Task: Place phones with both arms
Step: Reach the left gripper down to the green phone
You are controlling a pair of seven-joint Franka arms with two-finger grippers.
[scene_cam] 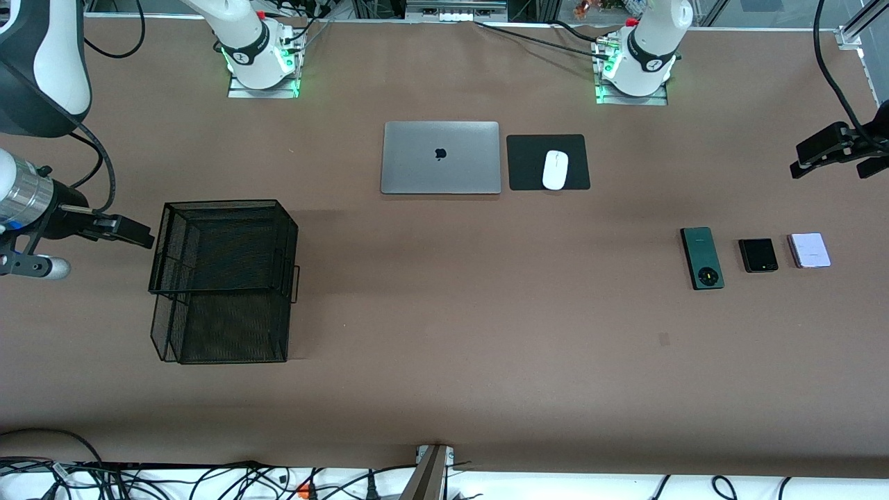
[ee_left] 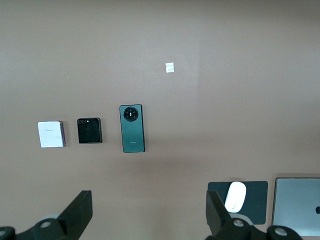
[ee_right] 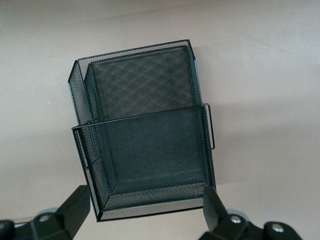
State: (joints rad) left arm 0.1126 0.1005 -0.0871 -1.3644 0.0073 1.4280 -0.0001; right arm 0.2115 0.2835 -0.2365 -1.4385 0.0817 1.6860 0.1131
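Note:
Three phones lie flat in a row at the left arm's end of the table: a long dark green one with a round camera ring, a small black one beside it, and a pale lilac one closest to the table's end. My left gripper hangs open high over that end of the table, holding nothing. My right gripper is open and empty in the air beside the black mesh basket.
The two-tier mesh basket stands at the right arm's end. A closed silver laptop and a white mouse on a black pad lie near the arms' bases. A small white tag lies on the brown tabletop.

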